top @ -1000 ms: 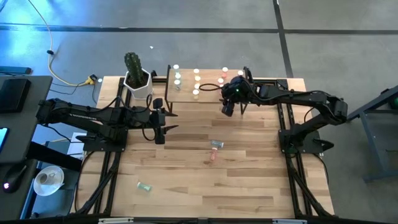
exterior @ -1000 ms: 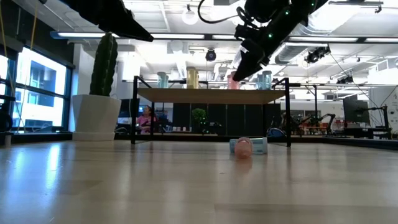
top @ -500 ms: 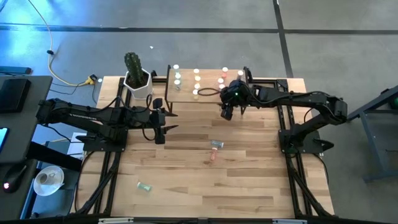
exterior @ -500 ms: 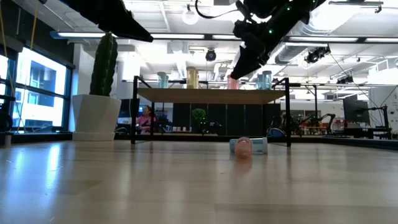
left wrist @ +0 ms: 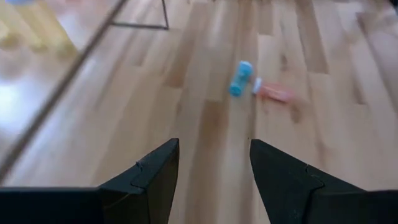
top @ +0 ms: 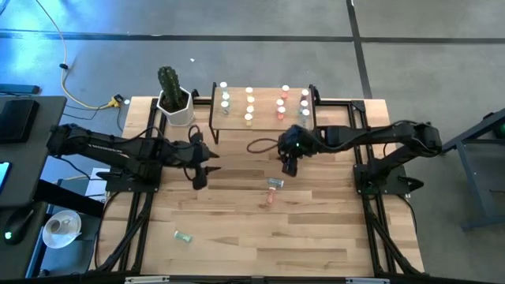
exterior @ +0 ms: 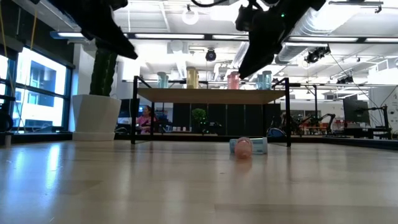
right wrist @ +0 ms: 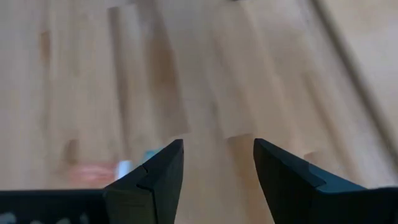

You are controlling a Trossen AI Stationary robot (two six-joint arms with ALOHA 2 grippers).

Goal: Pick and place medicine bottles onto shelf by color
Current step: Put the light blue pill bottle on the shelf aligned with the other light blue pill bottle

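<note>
Bottles (top: 274,183), small cylinders, lie on the plank-wood worktop (top: 316,229); both end effectors, left (top: 197,180) and right (top: 288,167), hover with fingers apart, empty.

Both dark arms reach inward over the table's middle, the left gripper (top: 198,180) and the right gripper (top: 287,169) each open-fingered, empty, angled downward.

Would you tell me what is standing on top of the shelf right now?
The shelf carries upright bottles in four colour columns; nothing covers it from above, though the exact number is unclear.
</note>
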